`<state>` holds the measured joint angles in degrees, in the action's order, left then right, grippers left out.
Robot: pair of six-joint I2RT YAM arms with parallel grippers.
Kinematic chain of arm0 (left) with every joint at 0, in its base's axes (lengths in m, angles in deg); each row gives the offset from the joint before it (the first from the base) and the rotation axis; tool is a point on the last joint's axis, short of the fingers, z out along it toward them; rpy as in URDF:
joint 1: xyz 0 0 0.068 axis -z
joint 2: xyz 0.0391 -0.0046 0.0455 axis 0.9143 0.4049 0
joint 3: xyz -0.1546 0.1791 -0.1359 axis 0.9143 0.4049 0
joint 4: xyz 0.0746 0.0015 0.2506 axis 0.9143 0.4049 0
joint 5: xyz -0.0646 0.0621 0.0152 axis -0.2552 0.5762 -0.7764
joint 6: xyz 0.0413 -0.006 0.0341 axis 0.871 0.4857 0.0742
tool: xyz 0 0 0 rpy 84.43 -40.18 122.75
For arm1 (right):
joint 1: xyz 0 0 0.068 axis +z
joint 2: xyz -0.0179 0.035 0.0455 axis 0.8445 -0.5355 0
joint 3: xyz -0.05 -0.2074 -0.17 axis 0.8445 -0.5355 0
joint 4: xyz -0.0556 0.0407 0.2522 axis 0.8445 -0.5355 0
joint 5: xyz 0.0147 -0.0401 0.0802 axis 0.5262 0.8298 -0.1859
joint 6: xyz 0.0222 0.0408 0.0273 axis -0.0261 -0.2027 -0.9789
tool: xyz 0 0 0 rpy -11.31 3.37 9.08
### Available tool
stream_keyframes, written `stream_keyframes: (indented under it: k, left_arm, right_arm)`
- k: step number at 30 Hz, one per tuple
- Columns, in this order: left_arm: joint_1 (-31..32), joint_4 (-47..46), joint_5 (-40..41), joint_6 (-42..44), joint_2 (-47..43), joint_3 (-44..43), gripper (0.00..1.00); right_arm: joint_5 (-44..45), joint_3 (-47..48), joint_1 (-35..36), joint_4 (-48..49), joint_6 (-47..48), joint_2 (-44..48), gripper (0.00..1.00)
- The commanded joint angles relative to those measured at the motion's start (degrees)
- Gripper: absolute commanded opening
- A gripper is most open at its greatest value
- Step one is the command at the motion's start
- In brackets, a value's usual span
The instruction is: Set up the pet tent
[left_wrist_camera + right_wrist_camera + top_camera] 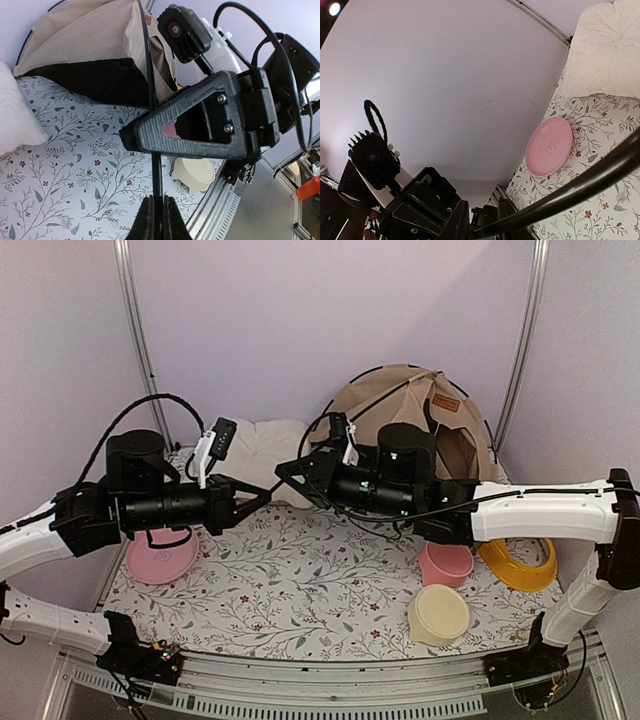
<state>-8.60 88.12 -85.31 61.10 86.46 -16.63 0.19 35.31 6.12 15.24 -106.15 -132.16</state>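
The pet tent (405,405) lies partly raised at the back right, tan fabric with thin black poles and a brown label; it also shows in the left wrist view (85,45). One black pole (156,170) runs from it toward the middle of the table. My left gripper (156,201) is shut on that pole. My right gripper (480,214) faces the left one, tip to tip (283,472), with the same pole (580,184) between its fingers. Those jaws stand narrowly open, a gap still beside the pole.
A white cushion (265,445) lies at the back centre on the floral mat (300,580). A pink plate (160,558) sits under the left arm. A pink bowl (446,563), a cream bowl (438,614) and a yellow dish (520,565) stand at the right front.
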Motion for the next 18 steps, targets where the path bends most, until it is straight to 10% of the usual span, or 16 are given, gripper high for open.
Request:
stream_keyframes:
  k: [1, 6, 12, 18]
  left_arm:
    - [1.6, -1.9, 1.6, -0.1, 1.1, 0.4, 0.0]
    - [2.2, -2.5, 1.2, 0.3, 1.0, -0.1, 0.0]
    - [2.2, -3.6, 0.9, 1.4, -3.2, -1.1, 0.4]
    - [1.6, -3.8, 7.6, 3.6, -9.3, -2.8, 0.49]
  right_arm:
    - [0.0, -0.5, 0.9, -0.8, 1.1, 2.3, 0.16]
    - [0.0, 0.9, 0.9, -3.6, 3.0, 2.7, 0.0]
    - [0.0, 3.6, 0.9, -9.1, 7.1, 4.1, 0.0]
    - [-2.9, 9.4, 0.9, -16.1, 11.1, 3.7, 0.0]
